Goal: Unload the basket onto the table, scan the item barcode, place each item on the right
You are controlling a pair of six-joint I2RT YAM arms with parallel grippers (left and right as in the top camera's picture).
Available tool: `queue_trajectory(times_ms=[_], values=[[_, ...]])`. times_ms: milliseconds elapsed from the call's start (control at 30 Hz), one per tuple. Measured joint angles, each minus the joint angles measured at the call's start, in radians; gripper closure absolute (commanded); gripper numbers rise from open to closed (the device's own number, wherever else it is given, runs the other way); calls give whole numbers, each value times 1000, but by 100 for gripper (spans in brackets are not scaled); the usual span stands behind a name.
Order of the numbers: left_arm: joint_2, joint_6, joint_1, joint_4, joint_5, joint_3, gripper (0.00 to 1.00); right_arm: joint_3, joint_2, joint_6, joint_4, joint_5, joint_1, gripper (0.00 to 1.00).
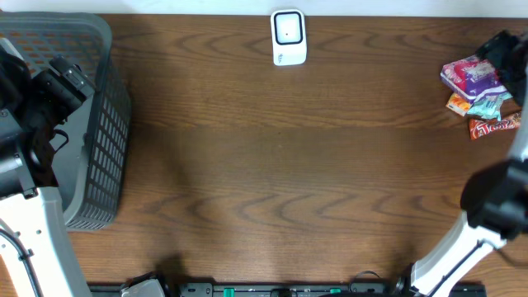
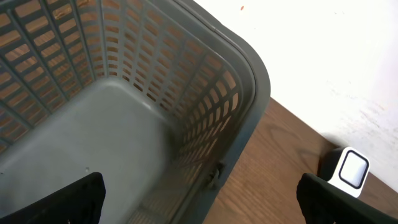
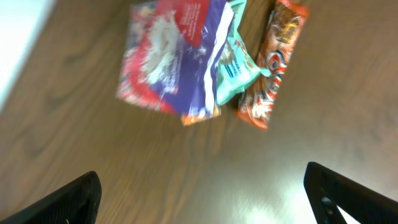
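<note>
Several snack items lie in a pile at the table's far right: a purple and red packet [image 1: 472, 77] [image 3: 171, 59], a teal packet [image 1: 488, 105] [image 3: 235, 65] and an orange-red bar [image 1: 493, 127] [image 3: 273, 62]. The white barcode scanner [image 1: 289, 37] [image 2: 351, 171] stands at the back middle. My right gripper [image 1: 503, 51] [image 3: 205, 199] hovers by the pile, open, with nothing between its fingers. Over the grey basket [image 1: 103, 140] [image 2: 252, 74] at the left my left gripper [image 1: 66, 82] [image 2: 199, 199] is open and holds nothing.
The basket's floor shows nothing in it in the left wrist view. Brown wooden tabletop [image 1: 280, 173] stretches between basket and pile. A white wall runs behind the table's back edge.
</note>
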Motion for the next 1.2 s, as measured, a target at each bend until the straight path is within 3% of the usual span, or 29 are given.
queue_trajectory(times_ms=[200,400,600,767,933,1200], values=[[0,0,0,0,0,0,2,10,-211,0,-160,-31,71,1],[0,0,0,0,0,0,2,-27,-269,0,-212,9,238,1],[0,0,0,0,-1,0,2,-266,-388,-21,-87,107,505,1],[0,0,0,0,-2,0,2,-540,-547,-143,116,133,665,1],[0,0,0,0,-2,0,2,-716,-622,-278,144,98,730,1],[0,0,0,0,-2,0,2,-838,-620,-337,147,32,739,1]])
